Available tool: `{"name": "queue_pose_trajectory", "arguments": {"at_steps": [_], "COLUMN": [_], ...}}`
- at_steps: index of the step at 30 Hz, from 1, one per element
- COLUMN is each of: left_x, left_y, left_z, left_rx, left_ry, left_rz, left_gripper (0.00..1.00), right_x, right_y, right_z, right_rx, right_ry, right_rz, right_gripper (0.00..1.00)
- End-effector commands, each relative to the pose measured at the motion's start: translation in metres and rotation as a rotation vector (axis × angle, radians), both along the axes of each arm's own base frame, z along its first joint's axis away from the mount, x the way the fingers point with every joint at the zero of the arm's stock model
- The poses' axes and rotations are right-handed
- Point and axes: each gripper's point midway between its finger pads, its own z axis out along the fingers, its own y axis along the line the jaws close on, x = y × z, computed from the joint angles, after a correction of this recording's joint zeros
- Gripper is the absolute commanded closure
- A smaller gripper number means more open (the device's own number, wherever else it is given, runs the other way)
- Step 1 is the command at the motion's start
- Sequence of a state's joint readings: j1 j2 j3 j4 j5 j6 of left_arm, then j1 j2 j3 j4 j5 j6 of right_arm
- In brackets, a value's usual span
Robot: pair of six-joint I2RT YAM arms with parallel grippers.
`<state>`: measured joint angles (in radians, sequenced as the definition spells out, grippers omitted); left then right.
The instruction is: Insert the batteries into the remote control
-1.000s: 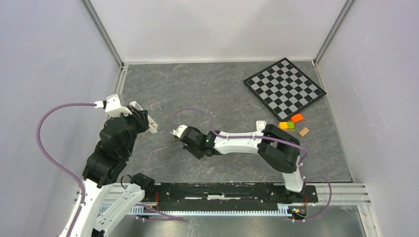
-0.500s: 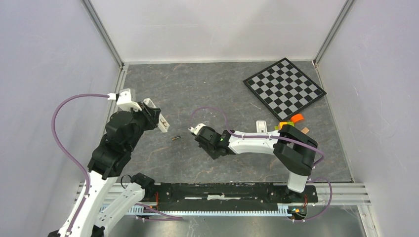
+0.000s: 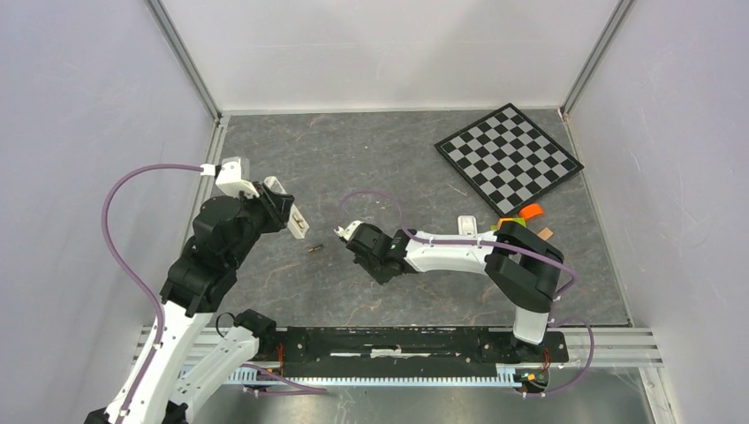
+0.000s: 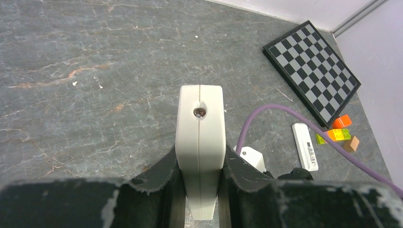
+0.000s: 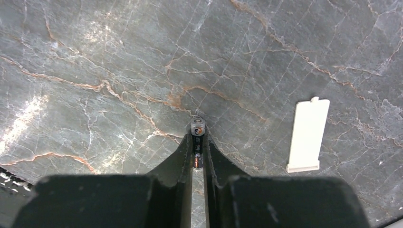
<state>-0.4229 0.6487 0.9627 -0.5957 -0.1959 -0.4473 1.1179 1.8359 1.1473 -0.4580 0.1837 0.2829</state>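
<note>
Currently one battery (image 5: 197,128) sits pinched lengthwise in the right gripper (image 5: 197,138). Its jaws are closed to a narrow slot around the dark cylinder, and the capped end pokes out just past the fingertips. That end hangs just above the grey marbled table (image 3: 397,168); whether it touches cannot be told. The second battery (image 3: 312,248) lies loose on the table, between the two grippers and apart from both.

To the left, the remote control (image 4: 200,118) is clamped in the left gripper (image 4: 200,156). The jaws are closed against its two long sides, and its front end, with a small round emitter hole, sticks out beyond the fingers (image 4: 164,166). In the overhead view the remote is held off the table at a slant, its free end pointing toward the loose battery.

In the right wrist view, a small white rectangular cover piece (image 5: 308,135) lies flat on the table. It is off to the right of the held battery, well apart from it.

Farther out, a slim white bar with dark markings (image 4: 304,153) lies beside a few coloured blocks (image 4: 338,135): orange, yellow-green and tan. A black-and-grey chessboard (image 3: 508,157) lies at the far right corner, turned at an angle. A purple cable (image 4: 266,114) arcs over the right arm.
</note>
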Motion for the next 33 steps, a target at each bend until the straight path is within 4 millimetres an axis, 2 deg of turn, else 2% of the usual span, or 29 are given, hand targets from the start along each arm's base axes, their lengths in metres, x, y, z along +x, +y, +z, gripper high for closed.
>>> {"name": "queue_pose_trajectory", "arguments": {"at_steps": [1,6,11,15,20,21,24,28,33], "left_x": [0.004,0.005,0.006,0.005,-0.003,-0.004,-0.006,-0.007,-0.014], "left_y": [-0.014,-0.035,-0.068,-0.101,-0.136,-0.139,-0.147,-0.154,-0.159], "left_z": [0.006,-0.009,-0.030,-0.035,-0.024,-0.024,-0.015,-0.012,-0.004], "left_rx": [-0.016,-0.050,-0.149,-0.287,-0.452,-0.474,-0.534,-0.578,-0.593], "left_ry": [-0.024,0.019,0.074,0.081,0.056,0.054,0.019,0.013,-0.040], "left_rz": [-0.066,-0.162,-0.288,-0.426,-0.620,-0.637,-0.689,-0.737,-0.808], "left_gripper": [0.98,0.98,0.98,0.98,0.98,0.98,0.98,0.98,0.98], "right_x": [0.002,0.022,0.040,0.046,0.043,0.043,0.034,0.020,0.009], "right_y": [0.000,-0.002,-0.020,-0.029,-0.034,-0.032,-0.028,-0.016,-0.005], "right_z": [-0.002,0.029,0.069,0.114,0.176,0.194,0.231,0.265,0.287], "right_rx": [0.027,0.153,0.280,0.432,0.651,0.718,0.871,1.033,1.137], "right_ry": [0.014,-0.104,-0.240,-0.342,-0.435,-0.459,-0.477,-0.457,-0.441], "right_rz": [-0.024,-0.100,-0.212,-0.254,-0.259,-0.256,-0.220,-0.152,-0.079], "right_gripper": [0.88,0.89,0.89,0.89,0.89,0.89,0.88,0.88,0.88]}}
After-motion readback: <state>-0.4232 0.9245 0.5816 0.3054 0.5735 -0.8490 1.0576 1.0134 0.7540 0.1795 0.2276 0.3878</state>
